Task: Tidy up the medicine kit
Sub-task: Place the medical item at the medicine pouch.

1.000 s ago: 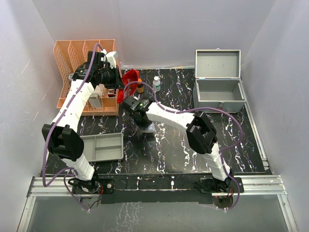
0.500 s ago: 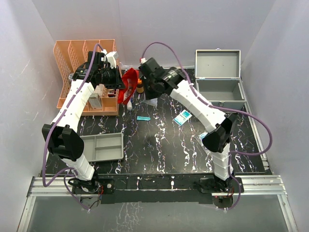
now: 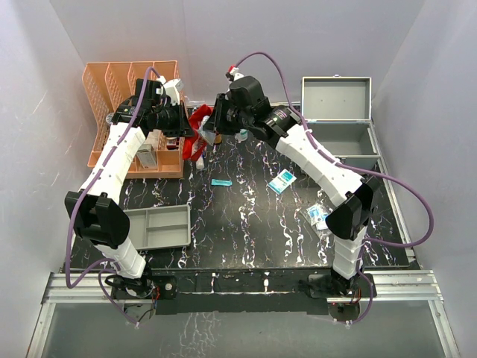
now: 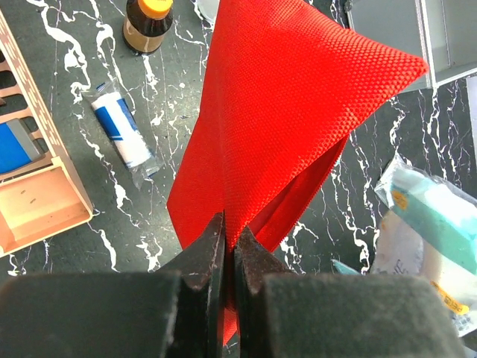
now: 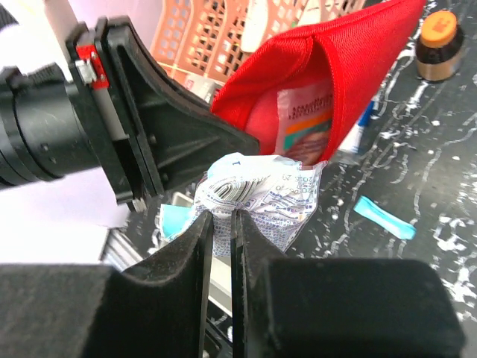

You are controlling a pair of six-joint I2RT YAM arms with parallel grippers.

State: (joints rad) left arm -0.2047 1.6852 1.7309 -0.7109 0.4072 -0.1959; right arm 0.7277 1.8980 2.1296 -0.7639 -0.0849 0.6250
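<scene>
My left gripper [image 4: 229,239] is shut on the lower edge of a red fabric pouch [image 4: 283,97] and holds it up near the orange rack [image 3: 123,89]. In the top view the pouch [image 3: 198,123] hangs between both grippers. My right gripper [image 5: 222,218] is shut on a crinkled white printed packet [image 5: 261,194], just in front of the pouch's open mouth [image 5: 350,60]. Another packet [image 5: 302,123] shows inside the pouch. In the top view the right gripper [image 3: 216,123] is right beside the left gripper [image 3: 182,127].
A brown bottle with an orange cap [image 4: 147,22] and a wrapped bandage roll [image 4: 123,134] lie below the pouch. A teal strip [image 3: 220,182], a teal box [image 3: 282,180] and small packets [image 3: 319,216] lie on the table. An open grey case [image 3: 339,138] stands back right, a grey tray [image 3: 158,226] front left.
My right arm has swung from the table's middle up and back to the pouch's mouth, carrying the white packet. The left arm and the pouch have stayed put.
</scene>
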